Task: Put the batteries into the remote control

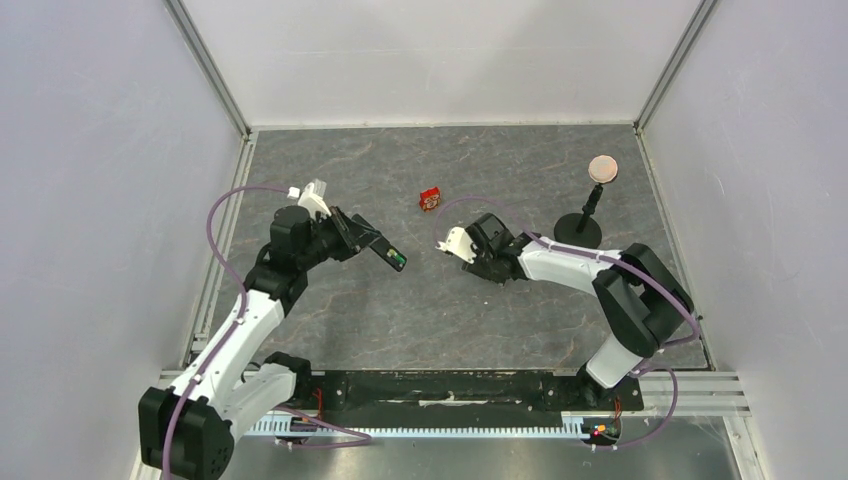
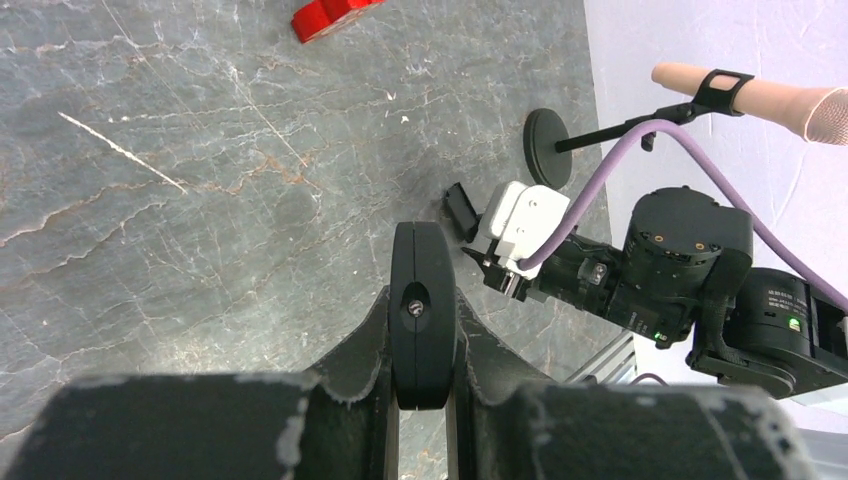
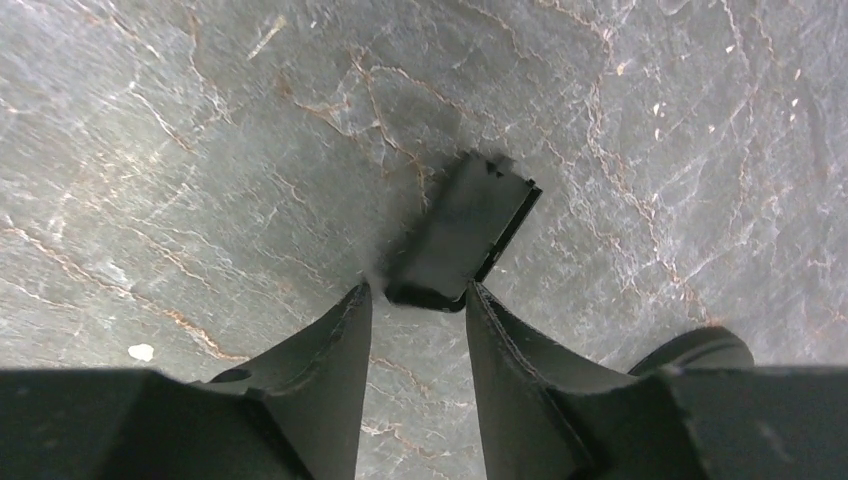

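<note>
Grey marbled worktop (image 1: 420, 320). Left gripper (image 2: 422, 320) clamps the remote (image 2: 421, 255) edge-on — likely light, stiff, slick; best held by its long sides. Right gripper (image 3: 417, 290) straddles a black piece (image 3: 460, 225) — contact unclear.

Remote control (image 1: 380, 248), slim matte black bar, clamped edge-on in left tool (image 2: 423, 310), angled toward table centre, green battery (image 1: 398, 261) showing at its far end

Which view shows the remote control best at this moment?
Top external: the remote control shows lengthwise, clamped in the left gripper, green at its far tip. Left wrist sees only its narrow end, close up; right wrist does not show it.
</note>
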Controlling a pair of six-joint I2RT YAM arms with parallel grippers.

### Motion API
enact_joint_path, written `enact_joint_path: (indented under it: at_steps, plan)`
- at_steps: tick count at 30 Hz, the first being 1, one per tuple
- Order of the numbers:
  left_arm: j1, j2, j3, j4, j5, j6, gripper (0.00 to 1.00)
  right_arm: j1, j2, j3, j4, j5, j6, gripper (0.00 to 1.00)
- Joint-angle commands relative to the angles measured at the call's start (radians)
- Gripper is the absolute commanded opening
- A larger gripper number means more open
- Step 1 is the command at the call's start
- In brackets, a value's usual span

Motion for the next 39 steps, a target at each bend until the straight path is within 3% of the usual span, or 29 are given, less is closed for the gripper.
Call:
enact_joint_path:
  at_steps: [1, 9, 16, 19, 25, 26, 28, 31, 38, 39]
  plan:
    - [0.021, 0.009, 0.071, -0.025, 0.043, 0.059, 0.02, -0.028, 0.031, 0.017, 0.047, -0.039, -0.050, 0.40]
    - [0.037, 0.040, 0.079, 0.000, 0.061, 0.041, 0.02, -0.071, 0.045, 0.023, 0.049, -0.141, -0.066, 0.33]
    - [0.041, 0.054, 0.075, 0.020, 0.062, 0.030, 0.02, -0.075, 0.091, 0.085, 0.040, -0.191, 0.068, 0.06]
    - [0.043, 0.052, 0.070, 0.025, 0.059, 0.025, 0.02, -0.075, 0.112, 0.129, 0.036, -0.191, 0.207, 0.00]
    - [0.044, 0.038, 0.051, 0.038, 0.053, 0.010, 0.02, -0.075, 0.211, 0.323, -0.094, -0.178, 0.618, 0.00]
    - [0.044, 0.034, 0.048, 0.040, 0.052, 0.007, 0.02, -0.075, 0.210, 0.322, -0.082, -0.181, 0.675, 0.02]
    - [0.046, 0.023, 0.040, 0.045, 0.049, 0.001, 0.02, -0.075, 0.190, 0.288, -0.031, -0.235, 0.753, 0.25]
    - [0.046, 0.007, 0.029, 0.048, 0.045, -0.010, 0.02, -0.076, 0.147, 0.225, 0.069, -0.265, 0.783, 0.43]
    - [0.046, -0.046, -0.005, 0.049, 0.037, -0.033, 0.02, -0.076, 0.105, 0.217, 0.098, -0.250, 0.604, 0.48]
    - [0.046, -0.065, -0.015, 0.047, 0.034, -0.038, 0.02, -0.075, 0.083, 0.184, 0.123, -0.262, 0.520, 0.48]
